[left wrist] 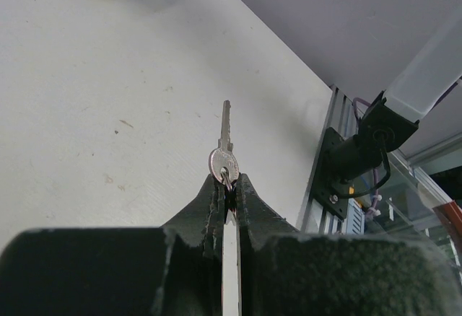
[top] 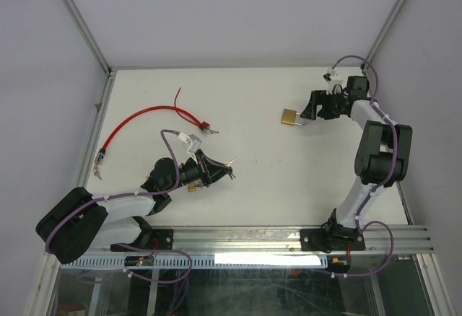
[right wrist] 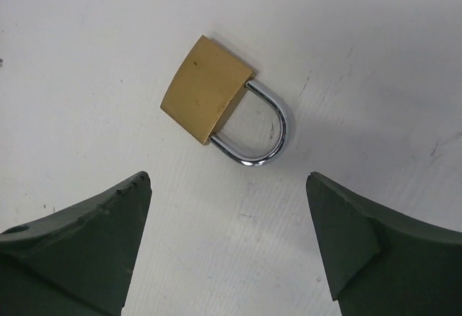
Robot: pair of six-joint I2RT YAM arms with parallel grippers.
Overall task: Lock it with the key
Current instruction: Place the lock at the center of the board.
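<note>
Brass padlock (right wrist: 206, 89), one: lying flat on the white desk (top: 253, 85) near its far right corner, steel shackle turned toward the right edge.
Right gripper (right wrist: 227, 186), one: fingers spread wide apart, just beside the padlock and not touching it.
Steel key (left wrist: 225, 143), one: clamped by its bow in the left gripper (left wrist: 228, 186), blade sticking out past the fingertips, over the near left part of the desk.
Red cable (top: 137, 117), one: curved along the left edge.

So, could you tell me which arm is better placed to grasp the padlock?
Right: the right gripper stands open, facing the padlock, while the left gripper is shut on the key.
</note>
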